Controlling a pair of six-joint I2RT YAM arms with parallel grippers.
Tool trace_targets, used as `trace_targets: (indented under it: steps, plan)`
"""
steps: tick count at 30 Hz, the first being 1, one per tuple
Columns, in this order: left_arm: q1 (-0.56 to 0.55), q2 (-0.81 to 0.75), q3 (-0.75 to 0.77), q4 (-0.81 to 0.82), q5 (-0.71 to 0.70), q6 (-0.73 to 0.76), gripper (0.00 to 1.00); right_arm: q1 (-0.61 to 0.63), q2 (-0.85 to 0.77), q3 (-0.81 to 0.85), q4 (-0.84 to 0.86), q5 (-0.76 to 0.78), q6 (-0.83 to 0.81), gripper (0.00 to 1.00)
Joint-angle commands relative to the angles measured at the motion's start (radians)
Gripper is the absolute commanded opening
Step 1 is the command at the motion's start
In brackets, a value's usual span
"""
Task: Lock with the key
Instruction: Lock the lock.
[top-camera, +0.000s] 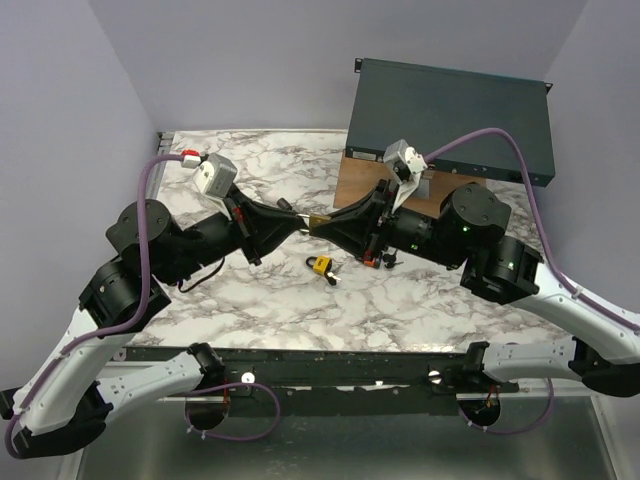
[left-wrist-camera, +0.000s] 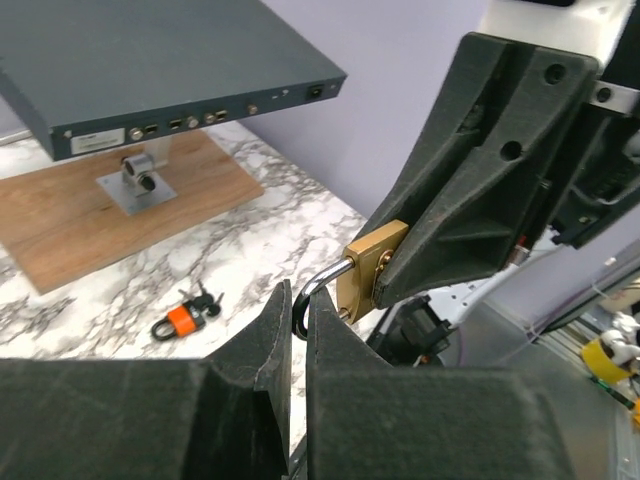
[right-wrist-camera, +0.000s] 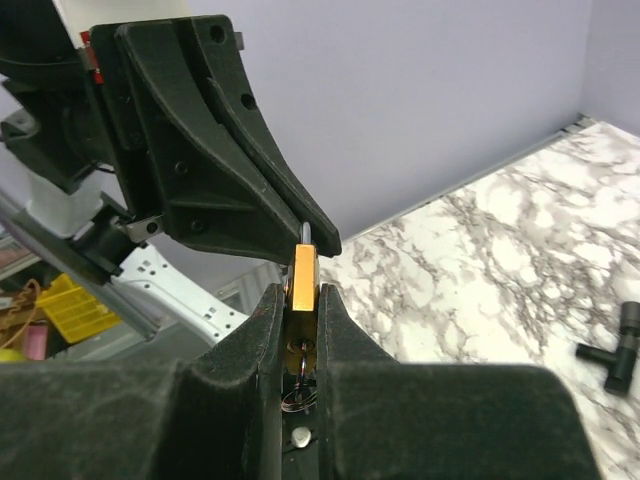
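A brass padlock (top-camera: 312, 221) hangs in the air above the middle of the table, between the two arms. My right gripper (right-wrist-camera: 303, 300) is shut on its body (right-wrist-camera: 305, 270). A key with a wire ring (right-wrist-camera: 302, 392) sticks in the keyhole, deep between the right fingers. My left gripper (left-wrist-camera: 300, 310) is shut on the curved steel shackle (left-wrist-camera: 322, 279), which stands out from the brass body (left-wrist-camera: 365, 268). The left fingers (right-wrist-camera: 240, 170) point sideways at the top of the lock.
A small orange padlock with keys (top-camera: 321, 266) lies on the marble below the grippers. Behind are a wooden board (top-camera: 362, 182) with a metal fixture (left-wrist-camera: 140, 182) and a dark grey box (top-camera: 450, 115). A black T-shaped piece (right-wrist-camera: 620, 345) lies near the middle of the table.
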Motion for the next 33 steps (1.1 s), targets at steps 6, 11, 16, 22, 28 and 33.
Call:
trace_targets:
  steps: [6, 11, 16, 22, 28, 33]
  plan:
    - [-0.132, 0.105, 0.059, -0.042, 0.057, -0.039, 0.0, 0.068, 0.139, 0.043, -0.053, 0.225, -0.079, 0.01]
    - [-0.152, 0.111, 0.078, -0.011, 0.091, -0.069, 0.0, 0.075, 0.155, 0.037, -0.061, 0.25, -0.084, 0.01]
    - [-0.159, 0.109, 0.094, 0.031, 0.139, -0.094, 0.0, 0.076, 0.158, 0.028, -0.064, 0.264, -0.086, 0.01]
    - [-0.186, 0.126, 0.113, 0.047, 0.176, -0.1, 0.0, 0.076, 0.168, 0.034, -0.068, 0.271, -0.086, 0.01]
    - [-0.208, 0.13, 0.126, 0.072, 0.215, -0.105, 0.0, 0.077, 0.18, 0.039, -0.075, 0.268, -0.08, 0.01]
    - [-0.213, 0.136, 0.128, 0.099, 0.243, -0.125, 0.0, 0.076, 0.189, 0.046, -0.088, 0.267, -0.078, 0.01]
